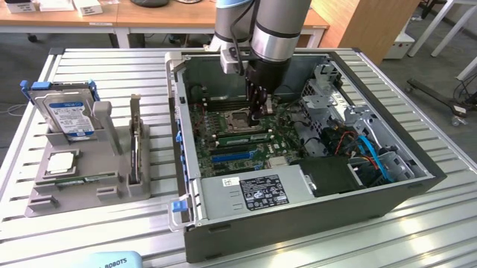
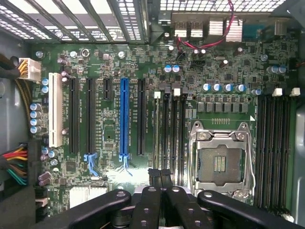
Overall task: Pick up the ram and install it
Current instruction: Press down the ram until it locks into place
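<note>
Slatted metal table (image 1: 89, 234) underfoot, wooden desks beyond at twelve o'clock. Open computer case (image 1: 298, 223) at centre, motherboard (image 1: 223, 146) face-up inside. Grey holder (image 1: 82, 192) at nine o'clock of the case, carrying a hard drive (image 1: 67, 114), a square silver processor (image 1: 60, 162) and a spare green stick (image 1: 78, 180) lying flat.

Gripper (image 1: 257, 114) down inside the case, fingers pressed fully together, gripping nothing; seen from the wrist (image 2: 160, 174) as black fingertips poised over the memory slots (image 2: 174, 124) beside the empty processor socket (image 2: 220, 160).

Ram (image 1: 242, 137), by the look of it, standing on edge in a slot at six o'clock of the socket in the exterior view, just below the fingertips. Whether fully seated, hard to tell.

Judged step: pressing the stick home. To do it well:
- Push straight down, never at a slant.
- Bear on the top edge, not on the chips.
- Spread the force along the length, one end then the other if need be.
- Watch the white end clips (image 2: 157, 94) for a snap shut.
- Stay clear of the bare socket pins.

Writing: "ROBOTS" on a pale blue object (image 1: 111, 261) at six o'clock. Printing on the power supply label (image 1: 261, 192) and the drive label too fine to read.
</note>
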Available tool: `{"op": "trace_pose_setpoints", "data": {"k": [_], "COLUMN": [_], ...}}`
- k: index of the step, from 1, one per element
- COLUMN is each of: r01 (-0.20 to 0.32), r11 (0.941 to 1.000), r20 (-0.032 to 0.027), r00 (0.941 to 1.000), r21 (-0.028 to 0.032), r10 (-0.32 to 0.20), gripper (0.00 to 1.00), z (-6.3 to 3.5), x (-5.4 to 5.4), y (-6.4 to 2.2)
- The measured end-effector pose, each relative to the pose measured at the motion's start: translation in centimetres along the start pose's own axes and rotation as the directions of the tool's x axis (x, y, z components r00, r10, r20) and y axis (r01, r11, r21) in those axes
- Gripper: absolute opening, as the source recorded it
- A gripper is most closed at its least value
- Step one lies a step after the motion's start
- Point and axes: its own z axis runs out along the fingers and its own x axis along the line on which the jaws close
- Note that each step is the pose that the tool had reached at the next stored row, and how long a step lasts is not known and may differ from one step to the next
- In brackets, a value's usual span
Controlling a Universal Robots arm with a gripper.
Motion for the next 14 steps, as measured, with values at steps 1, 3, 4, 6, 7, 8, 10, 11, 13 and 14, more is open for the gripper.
{"op": "trace_pose_setpoints", "data": {"k": [1, 3, 4, 6, 7, 8, 10, 11, 13, 14], "r01": [-0.009, -0.03, -0.042, -0.068, -0.081, -0.094, -0.12, -0.134, -0.162, -0.176], "r11": [1.0, 0.9995, 0.9991, 0.9977, 0.9967, 0.9956, 0.9927, 0.991, 0.9868, 0.9844], "r20": [0.0002, 0.0007, 0.001, 0.0016, 0.0019, 0.0023, 0.0029, 0.0032, 0.0039, 0.0042], "r00": [1.0, 0.9995, 0.9991, 0.9977, 0.9967, 0.9956, 0.9927, 0.991, 0.9868, 0.9844], "r21": [-0.0001, -0.0005, -0.0007, -0.0013, -0.0016, -0.0019, -0.0023, -0.0026, -0.0032, -0.0035], "r10": [0.009, 0.03, 0.042, 0.068, 0.081, 0.094, 0.12, 0.134, 0.162, 0.176], "gripper": [0.1, 0.1, 0.1, 0.1, 0.1, 0.1, 0.1, 0.1, 0.1, 0.1], "z": [0.0, 0.0, 0.0, 0.0, 0.0, 0.0, 0.0, 0.0, 0.0, 0.0], "x": [0.0, 0.0, 0.0, 0.0, 0.0, 0.0, 0.0, -0.01, -0.01, -0.01], "y": [0.02, 0.04, 0.04, 0.05, 0.06, 0.06, 0.06, 0.06, 0.06, 0.06]}}
